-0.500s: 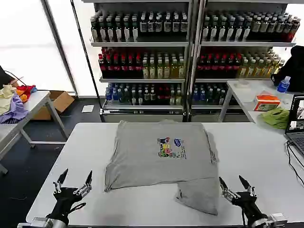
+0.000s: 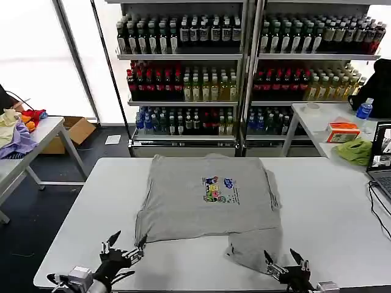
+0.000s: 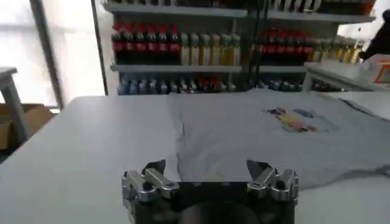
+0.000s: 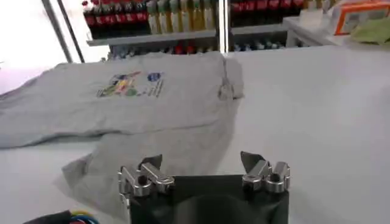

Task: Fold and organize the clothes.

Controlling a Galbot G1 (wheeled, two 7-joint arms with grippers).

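Note:
A light grey short-sleeved shirt with a small multicoloured chest print lies spread on the white table, partly folded, with a loose flap hanging toward the near right. My left gripper stands open at the table's near edge, just left of the shirt's near-left corner. My right gripper is open at the near edge, over the flap's near end. In the left wrist view the shirt lies ahead of the open gripper; in the right wrist view the flap lies before the open gripper.
Shelves of bottled drinks stand behind the table. A side table at the right holds a lime-green cloth, an orange box and a bottle; a laptop sits at the right edge. Another table with clothing stands left.
Both grippers have dropped lower and moved inward toward the shirt's near edge. The shirt has not moved.

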